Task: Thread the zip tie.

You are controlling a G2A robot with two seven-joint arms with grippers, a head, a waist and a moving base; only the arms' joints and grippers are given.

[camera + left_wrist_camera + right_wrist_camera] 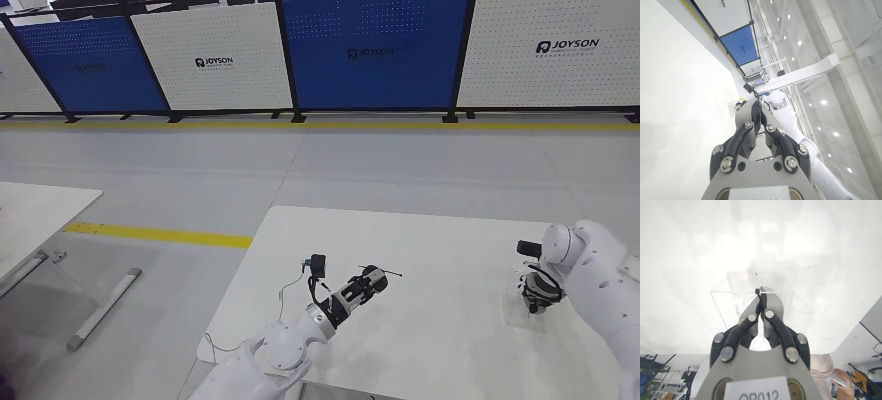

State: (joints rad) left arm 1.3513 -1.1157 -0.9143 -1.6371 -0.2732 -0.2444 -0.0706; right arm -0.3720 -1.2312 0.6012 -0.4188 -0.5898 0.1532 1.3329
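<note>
My left gripper [374, 281] hovers over the middle of the white table [450, 350], shut on a thin black zip tie [389, 270] whose strip pokes out past the fingertips toward the right. In the left wrist view the gripper [757, 102] has its tips pressed together. My right gripper [534, 296] is near the table's right edge. The right wrist view shows it [761, 291] shut on a black zip tie, with the small square head [757, 291] sticking out at the tips, just above a clear box [723, 291].
The clear plastic box [522, 312] stands on the table under the right gripper. A thin cable [290, 292] hangs from the left wrist near the table's left edge. Another white table [40, 210] stands farther left across bare floor.
</note>
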